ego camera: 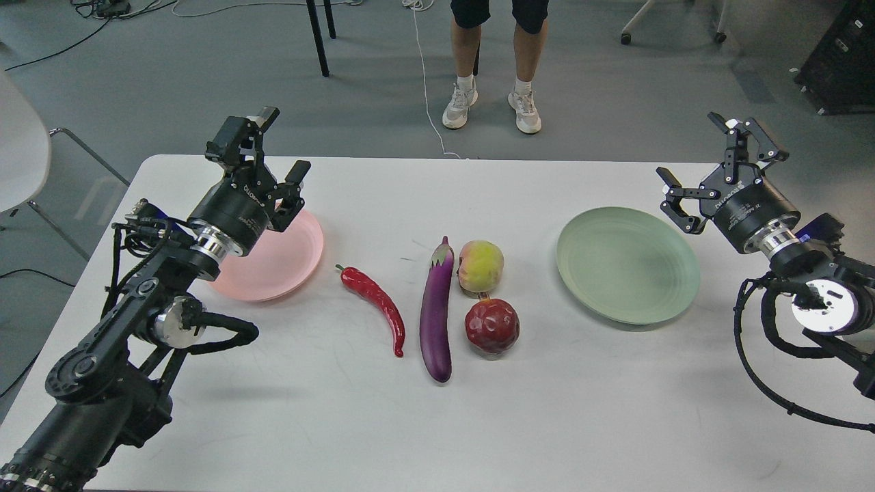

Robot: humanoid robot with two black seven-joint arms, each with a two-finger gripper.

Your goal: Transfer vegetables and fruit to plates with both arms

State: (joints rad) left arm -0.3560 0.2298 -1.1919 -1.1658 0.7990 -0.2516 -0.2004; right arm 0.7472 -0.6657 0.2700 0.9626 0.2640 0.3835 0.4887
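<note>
A red chili pepper (374,305), a purple eggplant (437,311), a yellow-green peach (480,266) and a dark red pomegranate (492,326) lie side by side in the middle of the white table (410,424). A pink plate (287,263) sits to their left and a sage green plate (625,263) to their right; both are empty. My left gripper (270,147) hovers open over the pink plate's far edge, holding nothing. Beyond the green plate's right rim, my right gripper (711,157) is raised and open, also holding nothing.
A person's legs in white sneakers (491,106) stand beyond the table's far edge. A white chair (20,150) is off the left side. Cables run across the grey floor, and dark equipment (841,61) stands at the far right.
</note>
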